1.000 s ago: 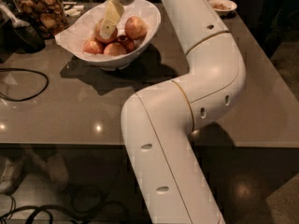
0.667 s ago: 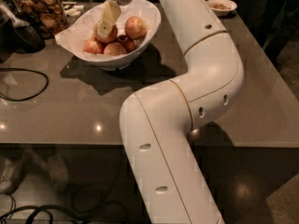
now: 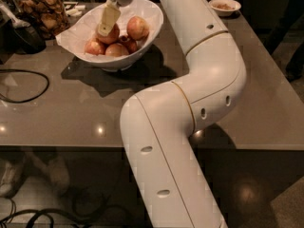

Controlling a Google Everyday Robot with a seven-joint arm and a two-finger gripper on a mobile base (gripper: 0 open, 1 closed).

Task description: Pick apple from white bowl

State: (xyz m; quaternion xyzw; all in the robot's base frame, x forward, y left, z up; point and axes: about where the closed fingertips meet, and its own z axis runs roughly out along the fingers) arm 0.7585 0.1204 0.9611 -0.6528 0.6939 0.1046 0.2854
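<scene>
The white bowl [image 3: 153, 12] stands at the back left of the grey table, lined with white paper. It holds several apples. The largest, the golden yellow-orange apple [image 3: 138, 27], lies at the right side of the bowl. Smaller, redder apples [image 3: 95, 46] lie in front and to the left. My gripper [image 3: 107, 23] reaches down into the bowl from above, just left of the large apple, in front of another apple [image 3: 114, 35]. It holds nothing that I can see. My white arm [image 3: 199, 80] sweeps across the table's middle and right.
A small white dish [image 3: 225, 4] with brownish contents stands at the back right. A glass jar [image 3: 40, 11] of snacks and a black object [image 3: 21, 36] stand left of the bowl. A black cable [image 3: 23, 87] loops on the left. The table's front edge [image 3: 71, 146] is near.
My gripper has shifted very slightly to the left inside the bowl. The apples have not moved.
</scene>
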